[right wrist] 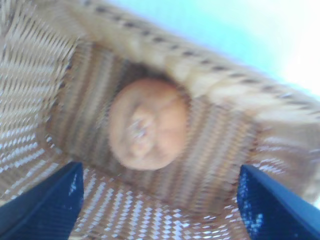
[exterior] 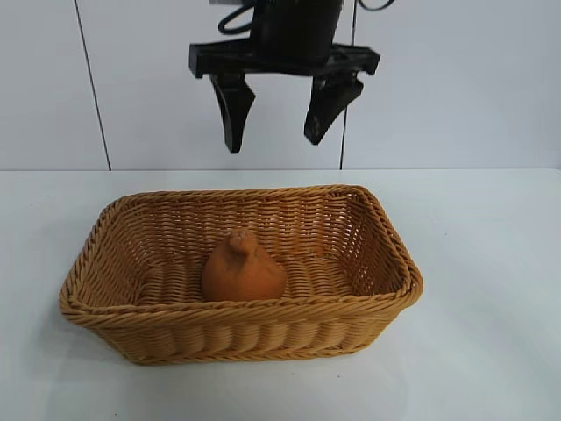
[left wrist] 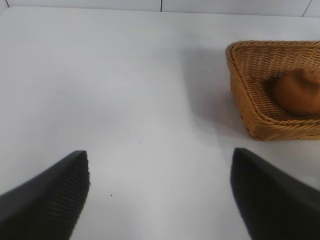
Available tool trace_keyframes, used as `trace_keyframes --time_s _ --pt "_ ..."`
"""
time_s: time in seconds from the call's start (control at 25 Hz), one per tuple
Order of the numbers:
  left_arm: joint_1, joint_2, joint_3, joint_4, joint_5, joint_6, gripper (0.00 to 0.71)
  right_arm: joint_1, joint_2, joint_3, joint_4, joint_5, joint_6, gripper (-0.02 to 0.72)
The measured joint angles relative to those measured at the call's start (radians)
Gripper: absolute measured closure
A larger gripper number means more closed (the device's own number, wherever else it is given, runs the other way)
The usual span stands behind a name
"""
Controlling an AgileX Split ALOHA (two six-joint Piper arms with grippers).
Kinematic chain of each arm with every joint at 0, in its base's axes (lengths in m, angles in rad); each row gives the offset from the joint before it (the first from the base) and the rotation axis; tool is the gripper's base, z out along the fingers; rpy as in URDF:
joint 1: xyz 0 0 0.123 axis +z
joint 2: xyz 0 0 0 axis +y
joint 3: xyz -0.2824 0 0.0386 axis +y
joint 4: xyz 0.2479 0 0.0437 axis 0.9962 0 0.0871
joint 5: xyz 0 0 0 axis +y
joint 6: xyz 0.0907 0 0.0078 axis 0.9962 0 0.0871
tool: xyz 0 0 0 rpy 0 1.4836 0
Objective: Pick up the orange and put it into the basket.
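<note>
inside the basket (exterior: 386, 254), on its woven floor near the front wall: orange (exterior: 243, 268), upright, knob on top. above the basket, clear of the fruit: right gripper (exterior: 279, 110), jaws spread, empty. well beside the basket, over bare table (left wrist: 125, 90): left gripper (left wrist: 160, 195), jaws apart, empty.

setting: lab-style robot test bench
surface: plain white surface (exterior: 491, 263), bare apart from one wicker basket (exterior: 386, 254)
backdrop: white wall panels (exterior: 438, 79) with thin dark seams
rig: black robot fingers (exterior: 235, 110) hanging overhead
</note>
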Motion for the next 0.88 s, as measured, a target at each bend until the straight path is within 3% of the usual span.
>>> trace_keyframes --time_s 0.28,0.68,0.88 --pt "0.0 0.0 0.0 0.0 0.001 0.0 0.153 -0.129 -0.002 -0.02 -0.012 0.008 -0.015 0.124" --pt "0.0 0.0 0.0 0.007 0.001 0.0 0.153 -0.514 -0.002 -0.02 -0.016 0.008 -0.039 0.124" --pt "0.0 0.0 0.0 0.007 0.001 0.0 0.153 -0.581 -0.002 -0.02 -0.008 0.014 -0.044 0.124"
